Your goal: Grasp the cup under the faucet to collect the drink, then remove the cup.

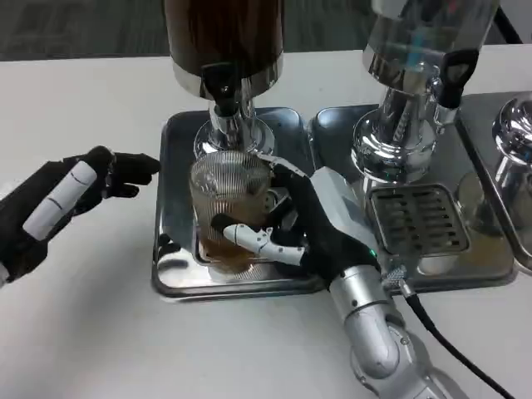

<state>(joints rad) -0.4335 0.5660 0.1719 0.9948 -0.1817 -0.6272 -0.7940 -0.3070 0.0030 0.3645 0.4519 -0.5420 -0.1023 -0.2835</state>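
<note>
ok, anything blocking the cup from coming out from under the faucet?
Nothing visible. The right hand holds the cup on the tray below the faucet; the tray's near edge is bare. The left hand waits off the tray's left side.

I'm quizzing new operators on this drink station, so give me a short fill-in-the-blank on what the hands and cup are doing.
1. The ribbed cup is held by the robot's ____ hand.
2. The cup stands on a metal ____.
3. The liquid in the cup is ____ in color.
4. The left hand holds ____.

Missing words: right; tray; brown; nothing
</note>
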